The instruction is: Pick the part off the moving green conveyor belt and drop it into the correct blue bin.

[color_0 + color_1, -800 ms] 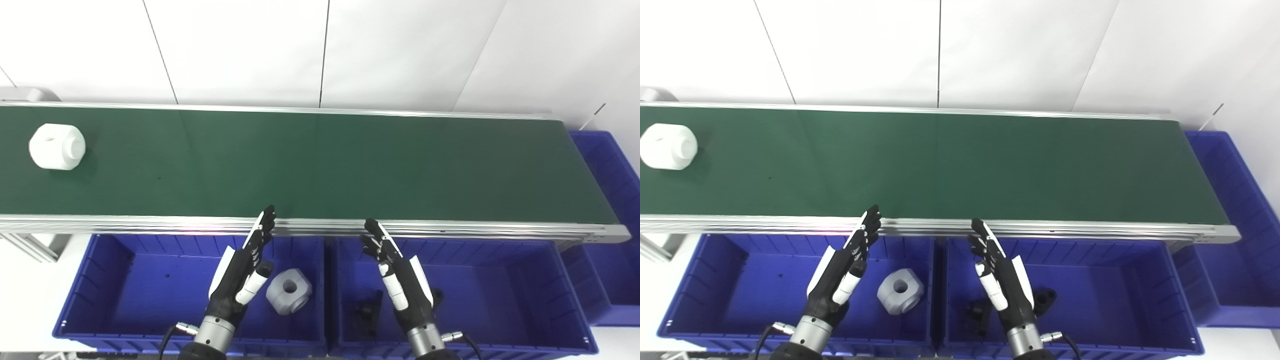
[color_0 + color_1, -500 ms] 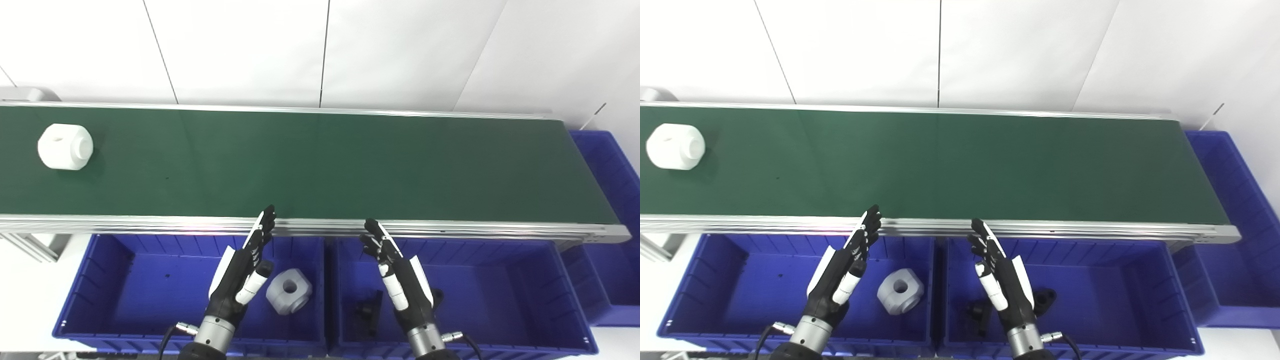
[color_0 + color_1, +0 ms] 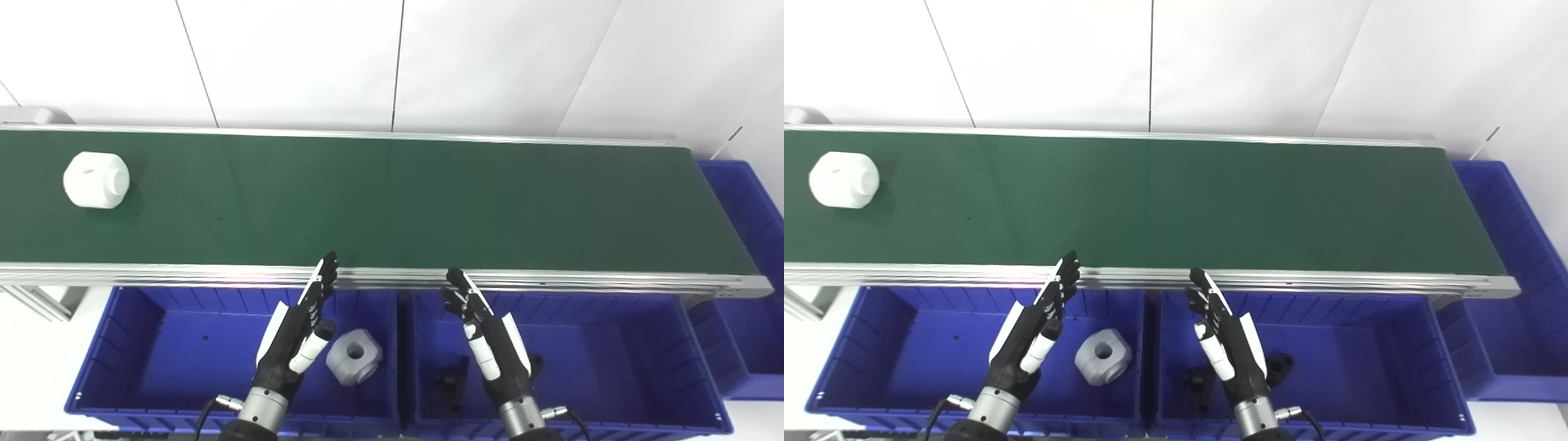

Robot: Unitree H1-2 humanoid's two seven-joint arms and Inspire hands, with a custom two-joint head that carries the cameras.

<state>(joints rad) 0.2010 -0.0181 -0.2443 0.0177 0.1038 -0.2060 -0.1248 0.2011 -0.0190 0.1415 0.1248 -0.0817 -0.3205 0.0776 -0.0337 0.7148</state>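
Note:
A white chunky part (image 3: 97, 180) with a round boss lies on the green conveyor belt (image 3: 392, 202) near its far left end. My left hand (image 3: 297, 331) hovers open over the left blue bin (image 3: 153, 343), fingers stretched toward the belt's near rail. My right hand (image 3: 487, 337) hovers open over the middle blue bin (image 3: 612, 355), fingers also extended. Both hands hold nothing and are far to the right of the white part.
The left bin holds a grey-white part with a hole (image 3: 354, 356). Black parts (image 3: 450, 383) lie in the middle bin, partly hidden by my right hand. Another blue bin (image 3: 750, 245) stands at the belt's right end. A white wall is behind the belt.
The white part has ridden the belt to the right. Both hands have stayed in place.

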